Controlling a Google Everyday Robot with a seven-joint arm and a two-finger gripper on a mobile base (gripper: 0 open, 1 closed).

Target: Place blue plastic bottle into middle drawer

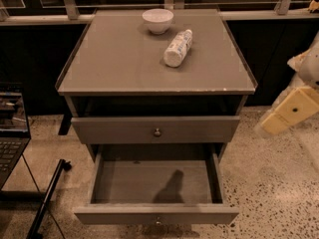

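Note:
The blue plastic bottle (178, 47) lies on its side on the cabinet top (114, 63), right of centre, white cap pointing to the back. The middle drawer (129, 183) is pulled out and empty, with a shadow on its floor. My gripper (290, 111), cream-coloured, hangs at the right edge of the camera view beside the cabinet. It is well below and to the right of the bottle and holds nothing that I can see.
A white bowl (158, 20) stands at the back of the cabinet top, just left of the bottle. The knobbed drawer above (157, 130) is closed. A laptop (10, 133) and a dark stand (47, 198) are at the left on the speckled floor.

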